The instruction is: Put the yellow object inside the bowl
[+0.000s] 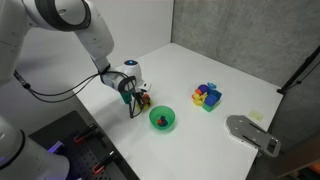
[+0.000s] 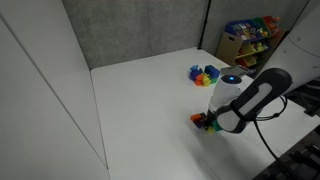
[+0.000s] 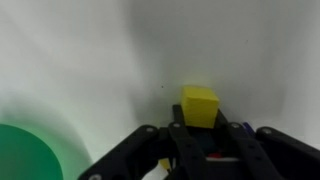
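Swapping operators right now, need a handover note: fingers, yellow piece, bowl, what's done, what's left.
Gripper: low at the table beside the bowl; the fingers are partly closed on a piece.
Yellow object: right at the fingertips in the wrist view, not in the bowl.
Bowl: on the table close to the gripper.
Done: approach to the piece.
Left: confirm the grasp, carry it over the bowl, release.

No legible text, label, brand, number or sign in any view. Blank on the white tabletop (image 1: 200,65) and on the tool (image 1: 137,100); too small and blurred to read on the colourful shelf boxes (image 2: 250,35).
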Robot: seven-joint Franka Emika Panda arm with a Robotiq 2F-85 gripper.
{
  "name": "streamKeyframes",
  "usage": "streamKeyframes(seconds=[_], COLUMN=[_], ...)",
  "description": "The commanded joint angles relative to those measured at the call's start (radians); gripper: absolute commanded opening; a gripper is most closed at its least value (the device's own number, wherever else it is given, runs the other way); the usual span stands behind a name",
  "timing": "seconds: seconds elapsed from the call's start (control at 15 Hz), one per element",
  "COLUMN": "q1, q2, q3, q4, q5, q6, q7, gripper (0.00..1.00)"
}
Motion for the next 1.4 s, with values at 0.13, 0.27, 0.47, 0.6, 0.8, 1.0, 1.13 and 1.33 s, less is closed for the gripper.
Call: streamKeyframes(seconds=[0.13,0.27,0.47,0.6,0.8,1.0,1.13,1.33], q1=[-0.028,-0.038,-0.082,-0.111,-0.158,-0.208,-0.231,-0.26], q2=[-0.105,-0.143,-0.219,-0.264,-0.312,-0.344,-0.352,-0.355], q3=[0.006,0.001,0.013,0.011,0.003,-0.021,-0.052,-0.097], q4=[-0.044,-0.056,-0.075,-0.086,-0.108,-0.136,-0.146,-0.149], q5=[-0.015,-0.021,-0.023,-0.028,-0.041,-0.062,-0.089,-0.121], q6=[-0.055,-0.077,-0.126,-0.163,-0.2,-0.211,-0.209,-0.209], q7=[-0.05,-0.061,-0.091,-0.107,-0.121,-0.126,-0.119,-0.108], gripper=[0.11,0.11,0.11,0.11,0.11,0.11,0.11,0.11])
